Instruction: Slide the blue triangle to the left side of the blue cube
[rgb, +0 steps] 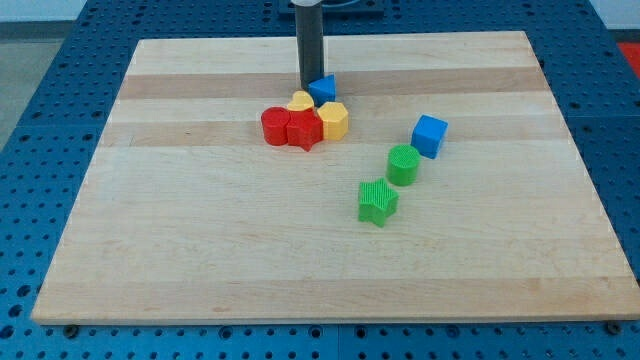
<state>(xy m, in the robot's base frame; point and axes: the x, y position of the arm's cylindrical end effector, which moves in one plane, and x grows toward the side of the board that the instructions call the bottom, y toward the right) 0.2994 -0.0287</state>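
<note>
Wood board fills most of the view, resting on a blue pegboard table. My tip touches down at the far middle of the board, just left of the blue triangle and against it or nearly so (the gap, if any, is too small to make out). The tool is a plain dark rod with nothing to spread or pinch; it stands upright and holds nothing.

The blue triangle sits at the far edge of a tight cluster. Just near of it lie a yellow heart, partly hidden, and a yellow hexagon. In front of those are a red cylinder on the left and a red star beside it, all touching or almost touching.

The blue cube stands well apart to the right of the cluster. A green cylinder sits just near and left of the cube, and a green star lies nearer still, the three forming a diagonal line.
</note>
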